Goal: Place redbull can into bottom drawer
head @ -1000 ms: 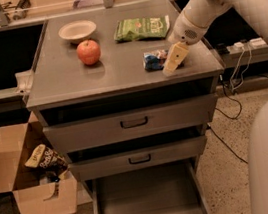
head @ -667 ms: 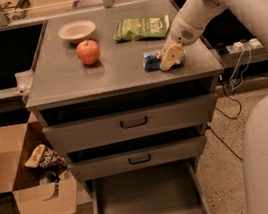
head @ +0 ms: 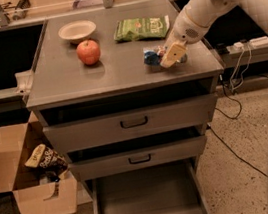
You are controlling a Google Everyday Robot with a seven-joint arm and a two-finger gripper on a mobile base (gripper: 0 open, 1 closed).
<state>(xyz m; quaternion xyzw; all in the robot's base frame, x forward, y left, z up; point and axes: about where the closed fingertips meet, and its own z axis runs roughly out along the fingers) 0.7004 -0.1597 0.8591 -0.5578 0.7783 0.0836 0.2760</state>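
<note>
- Cardboard box [head: 12, 171]: sitting on the floor off the desk's left edge, with packets inside.
- Desk [head: 118, 73]: carrying all the items below.
- Bowl [head: 77, 30]: resting near the back left corner.
- Apple [head: 88, 52]: standing just in front of the bowl, well apart from the can.
- Green snack bag [head: 142, 28]: lying flat toward the back edge, right of centre, near the can but not touching it.
- Redbull can [head: 151, 57]: lying near the front right corner; its long axis cannot be told, as its right part is covered.
- Gripper [head: 172, 56]: reaching in from the right edge and pressing close against the can's right side. It is standing only a little open, but whether it has hold of the can cannot be told.
- Two drawers with black handles [head: 134, 123]: sitting under the desk top.
- Bottom drawer [head: 146, 203]: standing pulled out below the front edge. The route down is likely passing in front of the upper drawer fronts.
</note>
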